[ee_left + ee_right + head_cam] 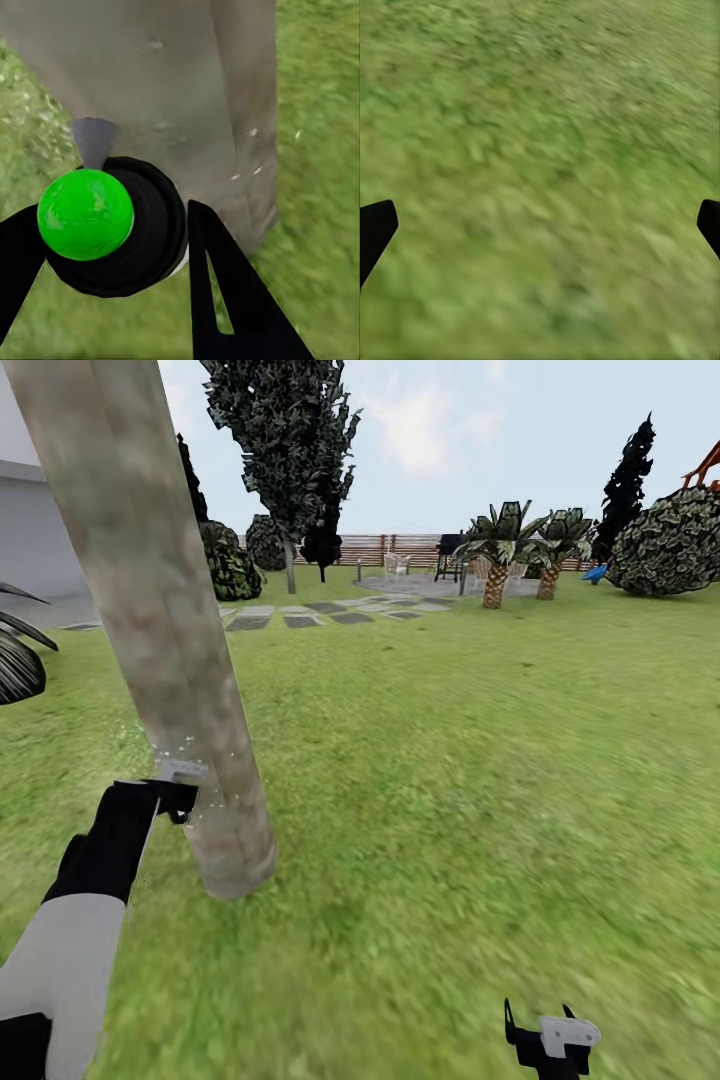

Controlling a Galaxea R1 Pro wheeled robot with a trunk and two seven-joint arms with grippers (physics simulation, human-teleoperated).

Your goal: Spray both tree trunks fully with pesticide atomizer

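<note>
**Spraying the big trunk in the garden**

On the grass, right in front of me, stands the biggest thing: the tree trunk. It is thick and round, grey-brown with blotchy patches, smooth, and it looks narrower toward the bottom. It leans across my head view because my camera is tipped.

Far back I see the other tree, dark and leafy on top, and two small palms by a brown fence. Flat grey stepping stones lie in the lawn.

My left arm reaches in low beside the trunk. The left gripper pinches the pesticide atomizer, with one black finger on each side of its dark round body. I hold it close to the bark so the spray lands on the trunk and not the grass. Its grey cone-shaped nozzle points at the wood. In the wrist view the dot on top shines bright green, round like a marble. Tiny pale specks float by the bark; I think that is the spray, but they are too small to be sure.

My right gripper hangs low over plain grass. Its two black fingertips are spread wide apart, holding nothing, so it stays out of the way.
</note>
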